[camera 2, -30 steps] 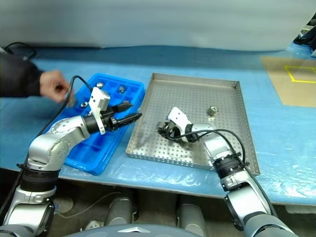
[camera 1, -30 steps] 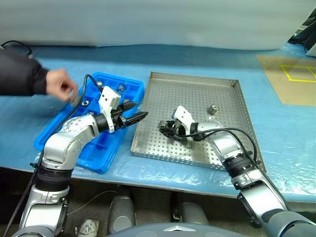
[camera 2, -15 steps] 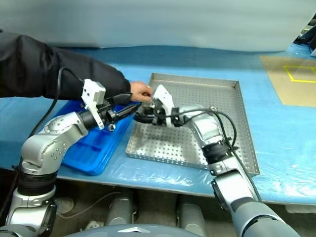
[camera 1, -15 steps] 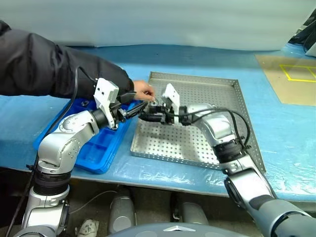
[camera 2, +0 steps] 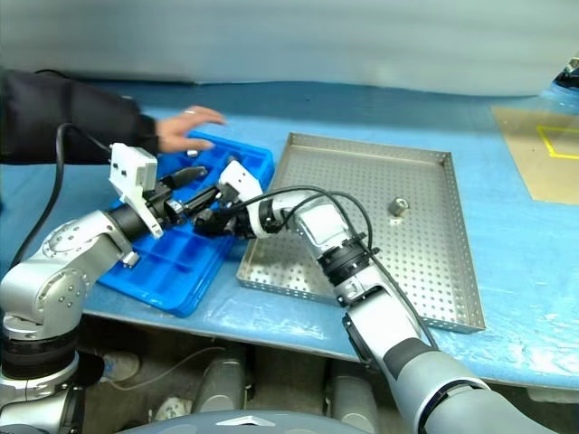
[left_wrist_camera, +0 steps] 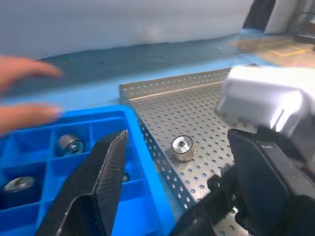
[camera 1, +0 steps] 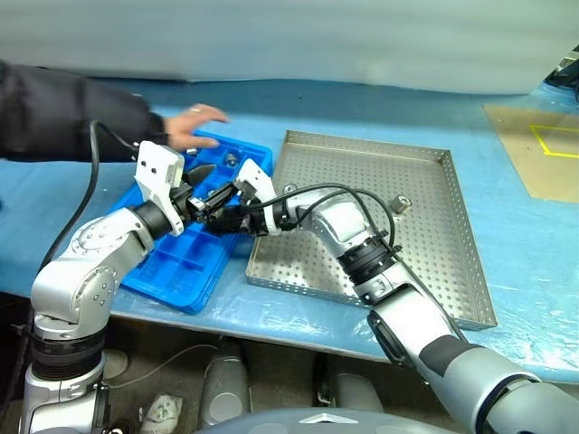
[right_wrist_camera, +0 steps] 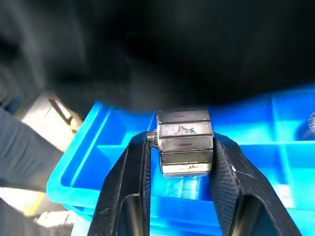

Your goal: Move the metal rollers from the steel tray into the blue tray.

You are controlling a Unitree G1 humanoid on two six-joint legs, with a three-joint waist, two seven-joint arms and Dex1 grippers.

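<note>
One metal roller [right_wrist_camera: 184, 142], rigid, slick and dense, sits clamped across its flanks in the right gripper [right_wrist_camera: 183, 162] jaws above the blue tray [camera 1: 194, 267]; left gripper [left_wrist_camera: 182, 196] jaws gape empty.

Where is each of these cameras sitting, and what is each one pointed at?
Left and right eye views: on the head, looking forward and down over both arms at the blue tray, the steel tray and a person's hand.
Left wrist view: along the open left gripper at both trays and a loose roller.
Right wrist view: along the right gripper, shut on a metal roller above the blue tray.
Shared: the blue tray is in all four.
</note>
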